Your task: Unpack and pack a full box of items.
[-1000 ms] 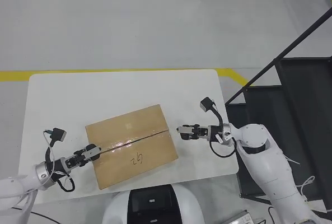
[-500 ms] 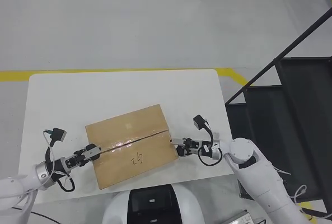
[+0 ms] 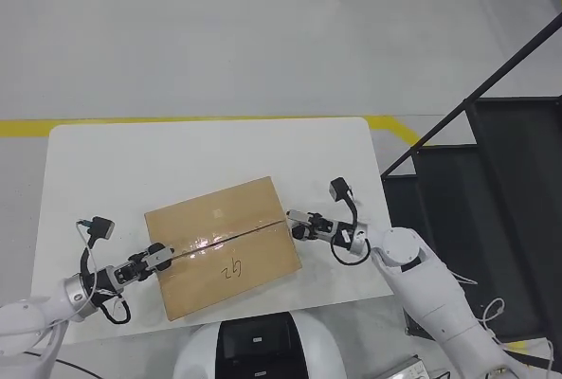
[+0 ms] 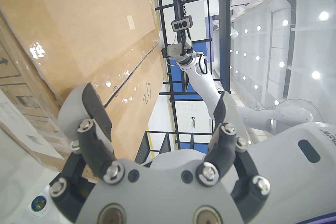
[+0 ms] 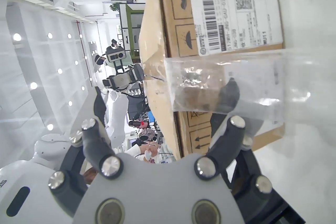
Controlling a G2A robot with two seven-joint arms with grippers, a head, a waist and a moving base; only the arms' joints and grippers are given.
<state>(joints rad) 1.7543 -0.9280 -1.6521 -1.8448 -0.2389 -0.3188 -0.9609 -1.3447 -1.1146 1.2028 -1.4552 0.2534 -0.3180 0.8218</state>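
Towards the robot's side of the white rectangular table (image 3: pixel 91 171) sits the closed brown cardboard box (image 3: pixel 224 246), its two top flaps meeting along a seam covered with glossy clear tape (image 3: pixel 209 244). A black marker scribble (image 3: pixel 231 272) is on the flap nearer the robot.

The left gripper (image 3: pixel 157 254) is at the seam's left end with its fingers spread wide. One dark pad (image 4: pixel 95 109) lies against the box's top edge beside the seam, and the other hangs off the box.

The right gripper (image 3: pixel 297 225) is at the seam's opposite end, also spread. It faces the end wall, which carries a white shipping label (image 5: pixel 236 17). A loose strip of clear tape (image 5: pixel 249 83) hangs across one finger (image 5: pixel 229 96), though nothing is pinched.
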